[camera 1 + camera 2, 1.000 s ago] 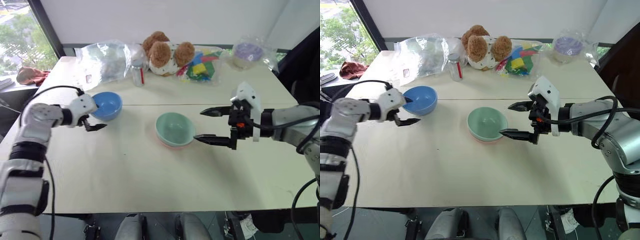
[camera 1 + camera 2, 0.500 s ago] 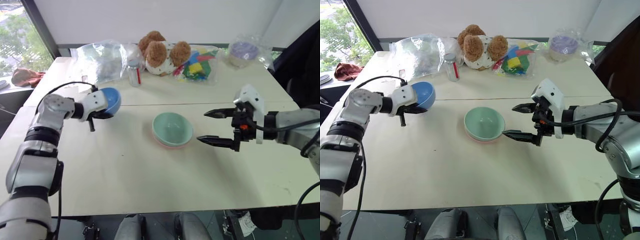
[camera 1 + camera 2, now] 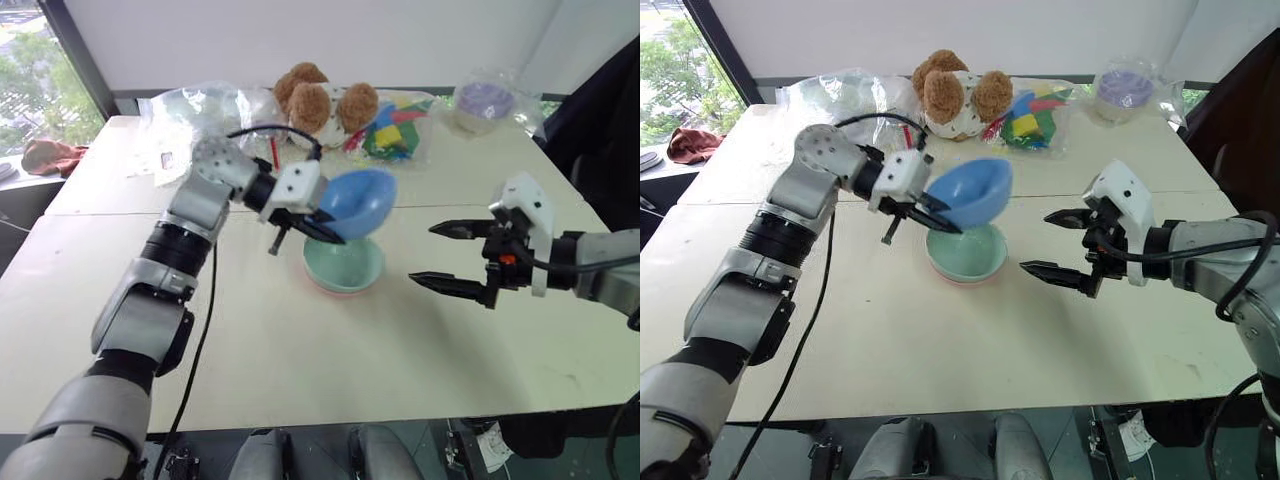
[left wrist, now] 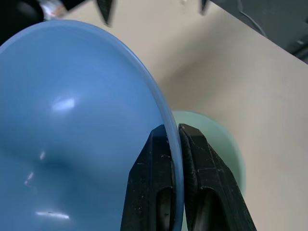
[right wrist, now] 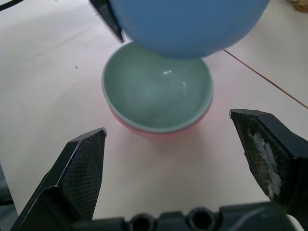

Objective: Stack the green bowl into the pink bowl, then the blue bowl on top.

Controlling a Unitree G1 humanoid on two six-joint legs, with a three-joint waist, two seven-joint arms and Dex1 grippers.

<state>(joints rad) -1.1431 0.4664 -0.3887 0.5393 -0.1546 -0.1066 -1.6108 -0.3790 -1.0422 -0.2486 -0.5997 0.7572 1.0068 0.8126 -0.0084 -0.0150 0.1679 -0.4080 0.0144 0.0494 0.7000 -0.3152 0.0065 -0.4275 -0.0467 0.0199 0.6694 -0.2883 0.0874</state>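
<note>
since the earlier frame my left arm has swung from the left side of the table toward the middle, carrying the blue bowl point(image 3: 357, 201) off the tabletop. my left gripper point(image 4: 174, 132) is pinched tight on the blue bowl's rim, one finger inside and one outside, and the bowl hangs tilted in the air at centre frame, just above the green bowl point(image 3: 344, 265). the green bowl already sits nested in the pink bowl point(image 5: 155, 130), whose rim peeks out beneath it, on the pale table point(image 3: 300, 370) just below centre. my right gripper point(image 3: 449, 254) hovers at right of centre, beside the stack and apart from it, its two black fingers spread wide and holding nothing.
</note>
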